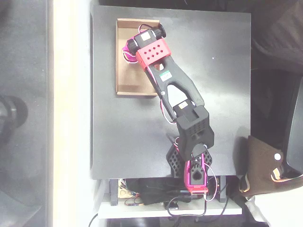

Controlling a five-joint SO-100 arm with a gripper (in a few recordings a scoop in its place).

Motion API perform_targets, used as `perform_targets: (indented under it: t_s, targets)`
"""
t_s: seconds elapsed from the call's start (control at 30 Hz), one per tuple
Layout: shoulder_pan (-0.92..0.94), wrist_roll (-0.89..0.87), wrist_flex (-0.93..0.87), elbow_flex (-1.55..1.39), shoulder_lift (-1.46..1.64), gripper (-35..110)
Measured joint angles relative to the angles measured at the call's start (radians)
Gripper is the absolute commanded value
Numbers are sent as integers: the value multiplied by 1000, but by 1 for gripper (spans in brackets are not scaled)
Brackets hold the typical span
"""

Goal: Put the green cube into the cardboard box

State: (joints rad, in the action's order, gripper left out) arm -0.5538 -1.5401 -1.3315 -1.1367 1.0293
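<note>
Black-and-pink arm (pixel 177 90) overhangs the cardboard box (pixel 124 71), whose long axis runs top-to-bottom.

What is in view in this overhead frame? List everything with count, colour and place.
cardboard box: one, tan, upper left of the tabletop, partly covered by the arm.
tabletop: one, black, square, centre of the picture.
brown bag: one, brown, right of the table, lower edge.
wires: a bundle, dark, below the table's near edge.
green cube: hidden or too small to tell.
robot arm: one, black with red-pink parts, reaching from its base at the bottom centre up over the box.
gripper: over the box, jaws hidden under the wrist.
</note>
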Motion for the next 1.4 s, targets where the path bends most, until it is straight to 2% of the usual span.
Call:
perform_targets:
  t_s: [0.33, 0.87, 1.17, 1.4]
  targets:
    - [0, 0, 0, 0, 17, 30]
    - [34, 0, 0, 0, 422, 30]
    - [147, 0, 0, 2, 676, 30]
    - [325, 0, 0, 2, 801, 30]
